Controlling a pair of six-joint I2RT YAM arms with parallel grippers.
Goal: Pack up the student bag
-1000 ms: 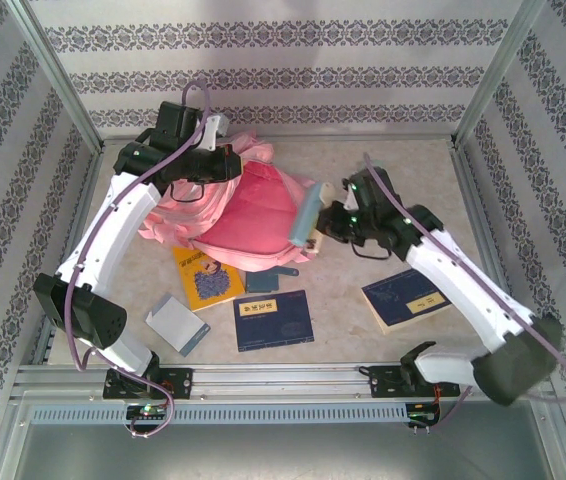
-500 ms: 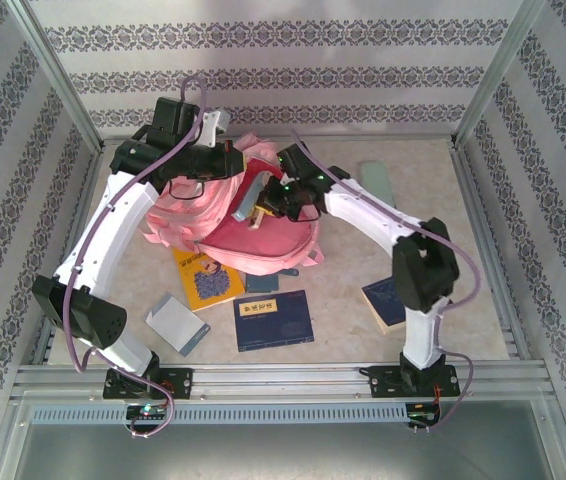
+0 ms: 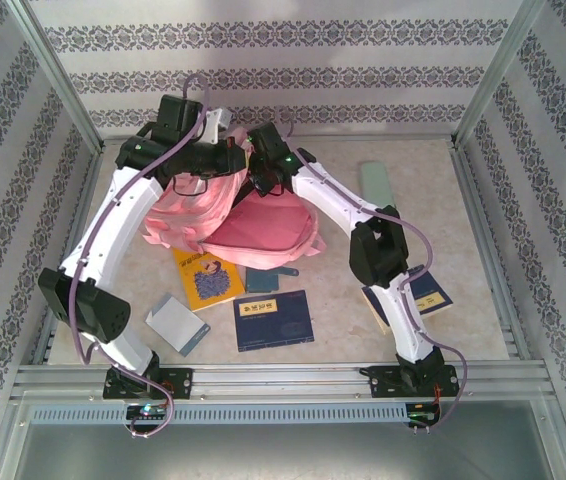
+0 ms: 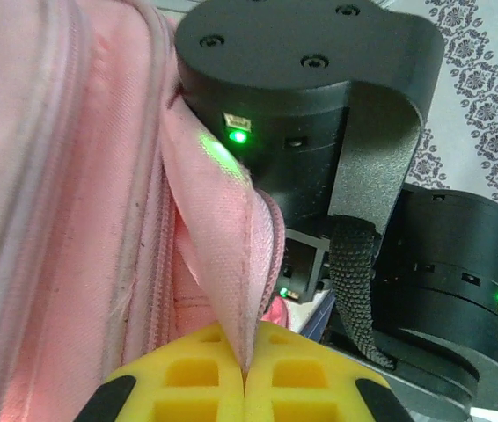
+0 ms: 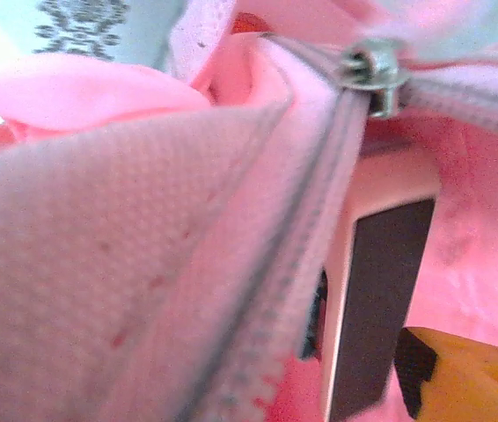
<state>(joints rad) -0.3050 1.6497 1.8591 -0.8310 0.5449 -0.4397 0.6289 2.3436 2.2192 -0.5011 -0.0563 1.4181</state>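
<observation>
The student bag [image 3: 263, 225] is lying at the far left of the table, top flap lifted. A second ago my right arm was out to the bag's right, carrying a pale flat thing. Now it is reaching across, and my right gripper [image 3: 260, 186] is sitting down in the bag's mouth. Inside, a flat pink-edged thing with a dark face [image 5: 381, 290] is resting just beside my one visible yellow finger [image 5: 465, 378]. I am judging that one item is in, or nearly in. My right fingers are apart.

My left gripper [image 4: 245, 385] is pinching a fold of pink fabric at the rim, pads together on it, holding the mouth up.

The bag's long axis is running roughly far to near, leaning right, with the opening facing up towards the far side.

Waiting on the table are a blue book [image 3: 274, 320], a yellow book [image 3: 206, 277], a grey notebook [image 3: 177, 322] and a pale green case [image 3: 375, 183]. The zip slider [image 5: 374, 70] is hanging just above the packed thing.
</observation>
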